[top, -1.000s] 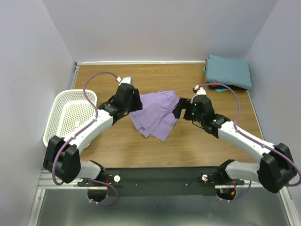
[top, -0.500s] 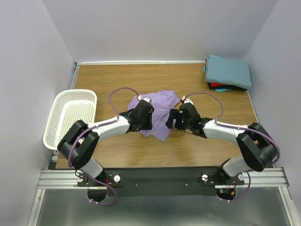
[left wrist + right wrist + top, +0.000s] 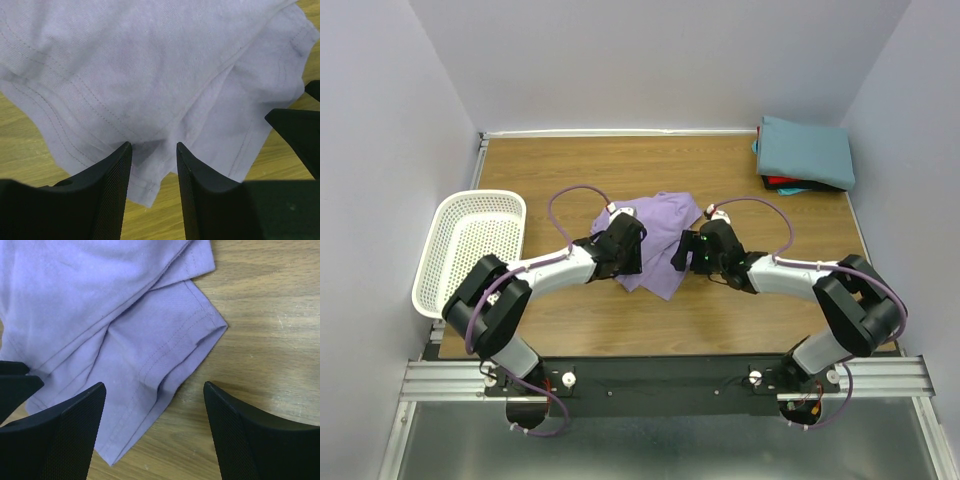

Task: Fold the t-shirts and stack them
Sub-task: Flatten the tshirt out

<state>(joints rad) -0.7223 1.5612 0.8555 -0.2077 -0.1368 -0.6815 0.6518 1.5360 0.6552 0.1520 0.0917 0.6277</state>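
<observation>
Black ribbed fingers (image 3: 112, 195) of the left gripper (image 3: 154, 150) are part open, with a raised fold of the lavender t-shirt (image 3: 150, 75) lying loose between them just inside its stitched hem; creases in the cloth run down into that gap. In the right wrist view the right gripper (image 3: 154, 385) stands wide, one finger (image 3: 65, 440) over the cloth and the other over bare wood, with the hemmed corner of the lavender t-shirt (image 3: 100, 315) lying loose between them and no pad touching it. Each wrist view catches a dark tip of the other gripper at its edge, so the two are close together. From above, the left gripper (image 3: 636, 262) and right gripper (image 3: 678, 258) face each other across the near edge of the lavender t-shirt (image 3: 660, 222), which lies crumpled and partly doubled over itself at the middle of the wooden table (image 3: 720, 310), both arms bent low and reaching inward. Well apart from it, in the far right corner, a teal t-shirt (image 3: 805, 150) folded into a rectangle rests on top of a red t-shirt (image 3: 785, 183), of which only a thin edge shows at the near side. At the left edge of the table sits a white perforated basket (image 3: 428, 255), beside the left arm and apart from all the cloth.
</observation>
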